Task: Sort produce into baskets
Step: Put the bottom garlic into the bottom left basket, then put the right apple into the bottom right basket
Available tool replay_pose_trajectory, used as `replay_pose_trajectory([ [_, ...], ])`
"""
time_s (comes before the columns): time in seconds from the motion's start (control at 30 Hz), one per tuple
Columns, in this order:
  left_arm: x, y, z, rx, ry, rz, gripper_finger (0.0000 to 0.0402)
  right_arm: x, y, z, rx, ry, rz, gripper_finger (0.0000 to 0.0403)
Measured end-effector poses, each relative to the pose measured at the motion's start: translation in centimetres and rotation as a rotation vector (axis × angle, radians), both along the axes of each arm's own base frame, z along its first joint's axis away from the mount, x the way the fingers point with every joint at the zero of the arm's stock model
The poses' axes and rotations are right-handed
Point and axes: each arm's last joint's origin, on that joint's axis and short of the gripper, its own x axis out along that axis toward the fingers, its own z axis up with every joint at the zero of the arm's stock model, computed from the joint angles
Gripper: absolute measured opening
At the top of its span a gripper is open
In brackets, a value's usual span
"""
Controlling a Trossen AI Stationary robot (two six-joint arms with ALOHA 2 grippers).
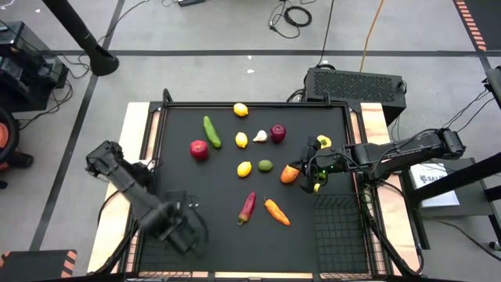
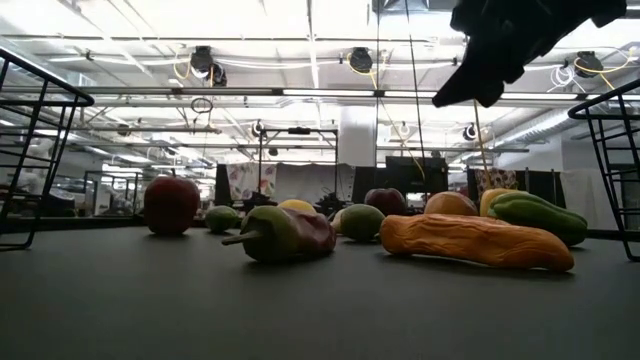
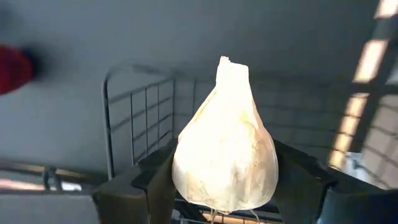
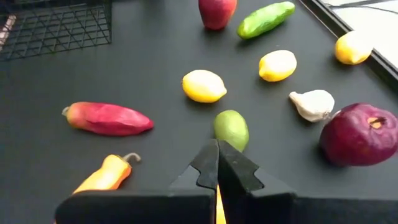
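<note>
— What did you have around the bench (image 1: pixel 180 196) besides the work itself?

— You had a black vented box (image 1: pixel 356 84) sitting just past its far edge, toward the right. Beyond that, an orange cable (image 1: pixel 371 31) ran across the grey floor (image 1: pixel 235 78), and a coiled black cable (image 1: pixel 297 14) lay near it.

— Anything off to the sides?

— At your right sat a white placard (image 1: pixel 439 182) beside the bench. At the far left, you had a dark post with a round base (image 1: pixel 102 60) standing on the floor.

— And overhead?

— From table height you saw ceiling lights (image 2: pixel 250 20) and piping.
</note>
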Motion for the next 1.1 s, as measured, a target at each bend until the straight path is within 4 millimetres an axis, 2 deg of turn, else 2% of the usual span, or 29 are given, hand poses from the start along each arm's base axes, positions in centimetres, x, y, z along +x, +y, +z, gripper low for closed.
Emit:
replay_pose_trajectory([
  [0.13,-2.3,-1.5,-1.8,0.062,0.03,0.036,0.0218,0.0,0.3,0.0,0.004,-0.002,0.013,0.0],
  [0.27,-4.3,-2.1,-4.0,0.147,0.058,0.136,0.0218,0.0,0.6,0.0,0.022,-0.007,0.01,0.0],
  [0.43,-6.5,-2.0,-6.7,0.232,0.148,0.191,0.0222,0.0,0.6,0.0,0.023,-0.01,0.009,0.0],
  [0.57,-7.1,-1.4,-8.0,0.291,0.155,0.264,0.0258,0.0,0.6,0.1,0.01,-0.015,0.008,0.0],
  [0.8,-7.0,-1.4,-8.3,0.294,0.147,0.272,0.0326,0.3,0.3,0.5,-0.028,-0.062,-0.003,0.0],
  [0.97,-6.4,-1.5,-7.6,0.296,0.056,0.258,0.0329,0.7,-0.3,1.1,-0.049,-0.123,-0.014,0.0],
  [1.1,-5.4,-1.5,-6.9,0.358,-0.185,0.238,0.032,0.6,-0.8,0.9,0.003,-0.119,-0.069,0.0],
])
